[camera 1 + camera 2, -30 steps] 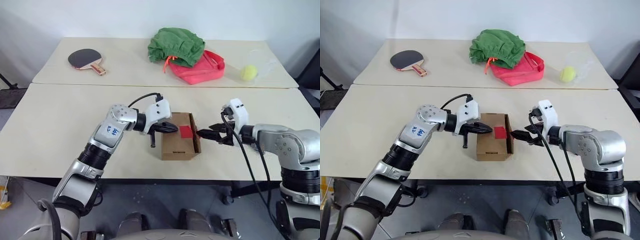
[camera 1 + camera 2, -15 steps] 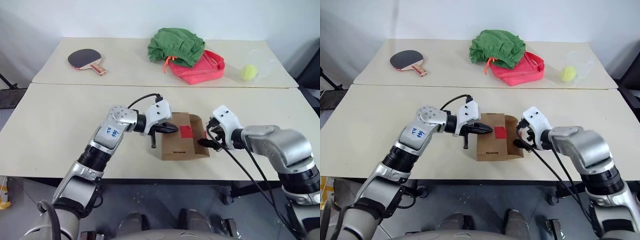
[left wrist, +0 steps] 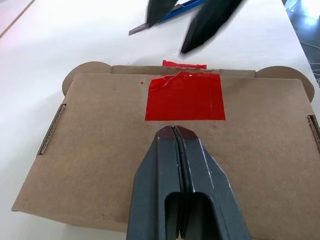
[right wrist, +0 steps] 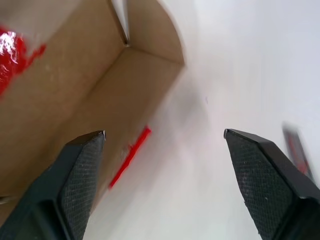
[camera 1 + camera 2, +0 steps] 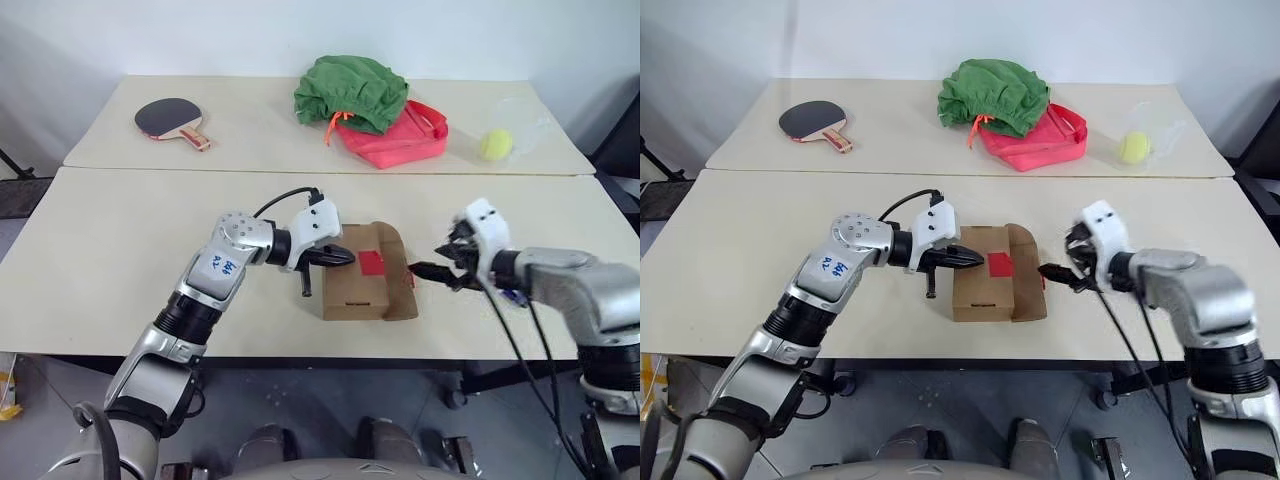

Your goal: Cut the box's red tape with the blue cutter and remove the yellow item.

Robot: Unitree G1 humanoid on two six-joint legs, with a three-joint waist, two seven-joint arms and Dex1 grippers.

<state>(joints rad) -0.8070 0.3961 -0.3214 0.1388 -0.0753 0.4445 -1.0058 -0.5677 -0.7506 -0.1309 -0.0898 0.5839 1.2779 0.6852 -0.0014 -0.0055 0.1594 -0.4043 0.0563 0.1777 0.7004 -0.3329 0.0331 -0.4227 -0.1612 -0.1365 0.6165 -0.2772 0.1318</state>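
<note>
At frame centre my shut left claw (image 3: pixel 175 131) pins the box (image 5: pixel 365 285) lid beside the red tape (image 3: pixel 185 96) to steady it; my right claw (image 5: pixel 432 269), spread empty, waits right of the loosened flap.

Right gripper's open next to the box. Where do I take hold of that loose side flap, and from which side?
Probably the flap's free outer edge, coming in from the box's right. It splays outward there, toward the open right gripper, so one finger could slip under it and one over. The shut left gripper sits on the lid by the red tape, blocking an approach from the left.
</note>
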